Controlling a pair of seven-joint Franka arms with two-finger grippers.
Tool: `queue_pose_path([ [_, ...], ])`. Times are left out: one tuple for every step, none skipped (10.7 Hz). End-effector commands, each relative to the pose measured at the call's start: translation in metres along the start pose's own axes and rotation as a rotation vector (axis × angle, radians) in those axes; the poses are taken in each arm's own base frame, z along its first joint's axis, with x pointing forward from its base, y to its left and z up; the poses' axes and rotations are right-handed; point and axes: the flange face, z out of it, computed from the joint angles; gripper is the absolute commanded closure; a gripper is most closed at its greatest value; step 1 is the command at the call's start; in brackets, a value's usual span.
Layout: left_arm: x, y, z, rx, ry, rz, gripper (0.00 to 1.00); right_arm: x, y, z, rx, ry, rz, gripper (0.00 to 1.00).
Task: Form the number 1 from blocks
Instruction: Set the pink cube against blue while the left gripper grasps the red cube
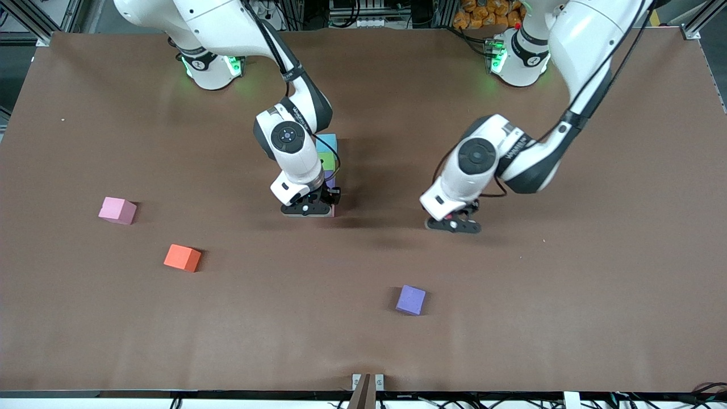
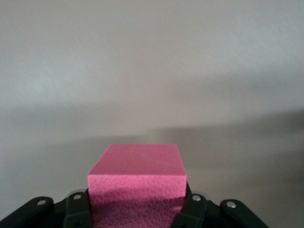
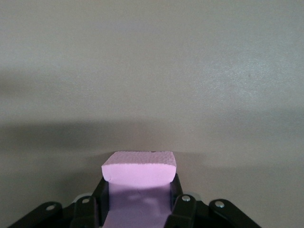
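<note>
On brown table point(image 1: 568, 318), scattered blocks point(image 1: 410, 299)

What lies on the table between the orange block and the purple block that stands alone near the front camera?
Nothing: in the front view the brown table is bare between the orange block and the lone purple block.

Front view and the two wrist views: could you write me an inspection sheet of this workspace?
Surface: brown table, flat.
Job's things: block column of light blue, green and purple, mid-table; loose pink block, orange block and loose purple block nearer the camera.
Clutter: nothing seen.
End effectors: right end effector beside the block column, shut on a pale pink block; left end effector over bare table, shut on a hot pink block.
Cables: black cables run along both arms.
Surroundings: metal framing at the table's corners.
</note>
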Motion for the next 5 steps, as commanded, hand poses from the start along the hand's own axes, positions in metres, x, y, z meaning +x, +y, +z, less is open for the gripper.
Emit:
queue_pose_path([
  [-0.029, 0.037, -0.007, 0.029, -0.002, -0.036, 1.00, -0.006, -0.002, 0.002, 0.006, 0.001, 0.015, 1.00],
  [-0.037, 0.048, -0.011, 0.031, -0.009, -0.048, 1.00, -0.006, -0.003, 0.003, 0.006, 0.001, 0.014, 1.00],
  [-0.044, 0.057, -0.015, 0.029, -0.015, -0.050, 1.00, -0.007, -0.002, 0.004, 0.005, 0.000, 0.014, 1.00],
  [-0.054, 0.069, -0.016, 0.028, -0.024, -0.082, 1.00, -0.007, -0.002, 0.004, 0.005, 0.000, 0.014, 1.00],
  [-0.071, 0.086, -0.017, 0.027, -0.038, -0.097, 1.00, -0.007, -0.003, 0.004, 0.005, 0.000, 0.011, 1.00],
])
